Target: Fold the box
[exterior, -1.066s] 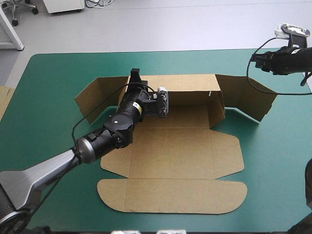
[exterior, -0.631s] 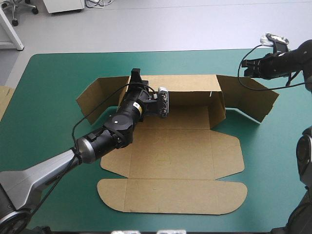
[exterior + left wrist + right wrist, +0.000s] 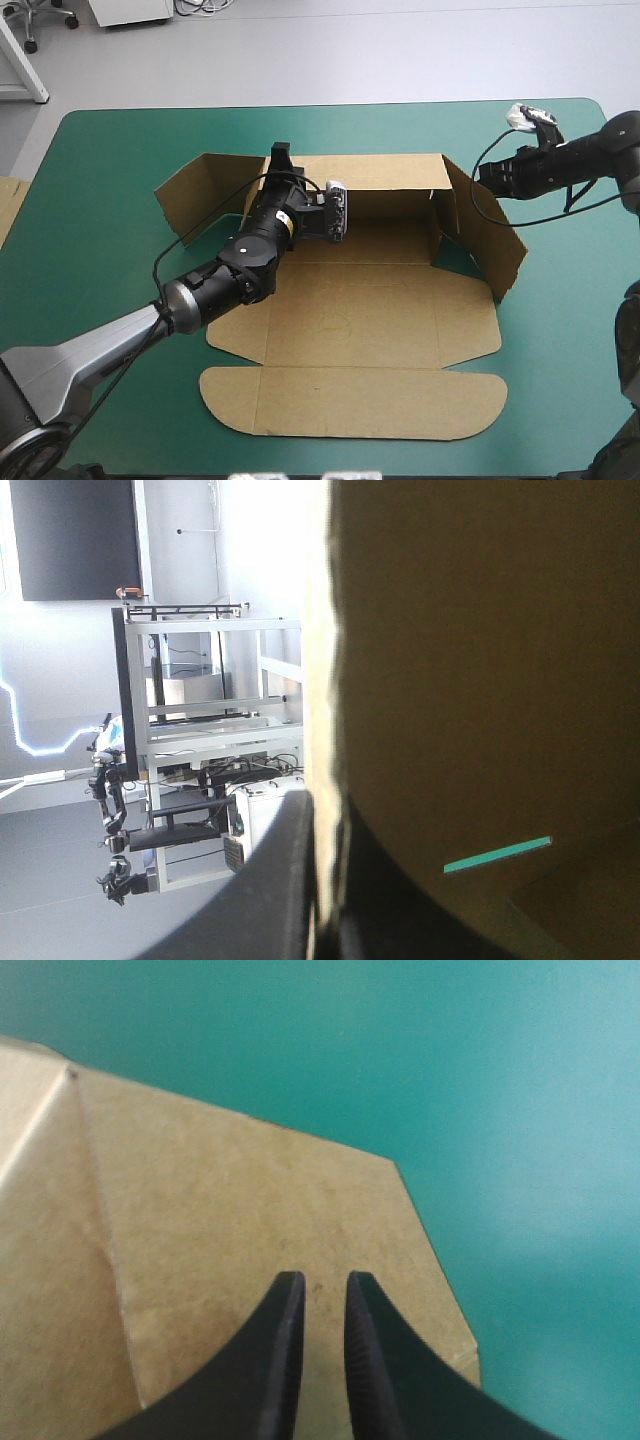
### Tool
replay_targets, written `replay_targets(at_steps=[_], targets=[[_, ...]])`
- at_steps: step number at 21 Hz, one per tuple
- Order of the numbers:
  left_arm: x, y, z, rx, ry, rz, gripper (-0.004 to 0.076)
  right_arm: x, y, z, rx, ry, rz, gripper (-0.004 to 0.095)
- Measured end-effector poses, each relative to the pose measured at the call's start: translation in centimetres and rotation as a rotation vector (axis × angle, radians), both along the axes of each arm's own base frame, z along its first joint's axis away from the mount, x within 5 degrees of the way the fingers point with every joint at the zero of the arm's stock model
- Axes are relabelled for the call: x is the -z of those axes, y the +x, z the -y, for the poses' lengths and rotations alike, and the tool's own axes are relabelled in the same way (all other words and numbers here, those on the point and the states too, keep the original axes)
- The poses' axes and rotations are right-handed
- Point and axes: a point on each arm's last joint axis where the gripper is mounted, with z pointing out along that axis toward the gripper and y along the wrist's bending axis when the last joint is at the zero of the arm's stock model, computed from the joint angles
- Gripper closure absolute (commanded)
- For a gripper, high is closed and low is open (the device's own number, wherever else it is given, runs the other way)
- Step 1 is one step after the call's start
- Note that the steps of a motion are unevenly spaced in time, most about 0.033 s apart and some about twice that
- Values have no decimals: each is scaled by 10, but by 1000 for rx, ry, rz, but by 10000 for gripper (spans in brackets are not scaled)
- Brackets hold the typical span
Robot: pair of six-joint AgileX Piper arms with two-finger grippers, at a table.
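Brown box (image 3: 350, 320) lies mid-surface (image 3: 100, 200), base flat, back wall (image 3: 390, 170) upright. My left gripper (image 3: 280, 158) is clamped on that wall's left end, prob. to keep it standing. The right flap (image 3: 490, 235) angles inward. My right gripper (image 3: 318, 1282), fingers nearly together w/ nothing between, sits at its outer face, likely to push it in.

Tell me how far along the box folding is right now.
Early. Done: the box's back wall stands up, the left gripper shut on its top edge. In hand: the right gripper is at the right end flap, which angles inward. Left: the left end flap splays outward, and the base's side flaps and lid lie flat on the table.
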Motion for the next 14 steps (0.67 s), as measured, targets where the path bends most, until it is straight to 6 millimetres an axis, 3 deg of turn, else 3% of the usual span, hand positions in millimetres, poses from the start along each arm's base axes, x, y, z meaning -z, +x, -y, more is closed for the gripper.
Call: replay_targets(at_steps=[7, 14], targets=[[0, 0, 0, 0, 0, 0, 734, -1, -38, -10, -61, -6, 107, 760], [0, 0, 0, 1, -1, 0, 734, 14, -55, -15, -153, -25, 145, 545]])
